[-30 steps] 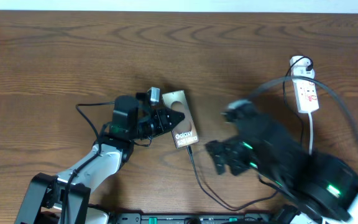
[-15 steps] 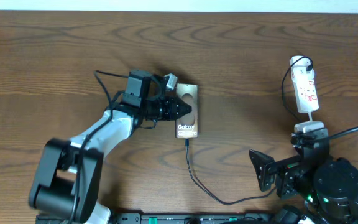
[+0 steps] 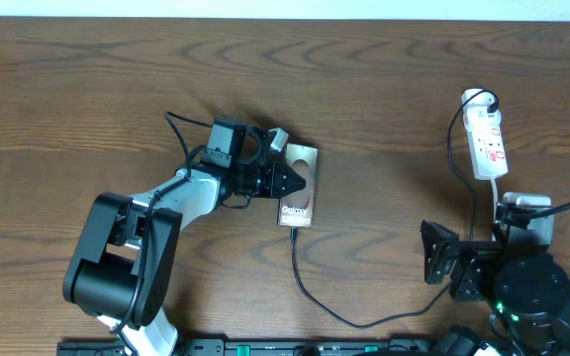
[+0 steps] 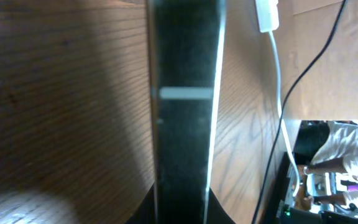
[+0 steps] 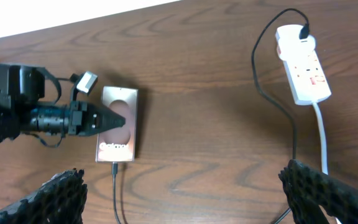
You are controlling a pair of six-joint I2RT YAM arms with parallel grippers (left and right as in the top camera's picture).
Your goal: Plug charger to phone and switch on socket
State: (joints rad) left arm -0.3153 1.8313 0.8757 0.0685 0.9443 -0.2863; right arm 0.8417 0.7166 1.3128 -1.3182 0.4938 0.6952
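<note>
Held mid-frame above the counter (image 3: 117, 89), the phone (image 3: 298, 211) sits in the left tool (image 3: 300, 181), whose fingers are closed on it.
The charger (image 3: 295, 257) meets the phone's lower edge. The socket (image 3: 487, 143) lies upper right. The right tool (image 5: 182, 177), lower right, is spread wide and empty.

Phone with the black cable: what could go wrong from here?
The shut left gripper holds the shiny brown phone; dragging could shift it and tug the thin black cable loose. The open right gripper is apart from the white power strip; a poor press might push it instead.
</note>
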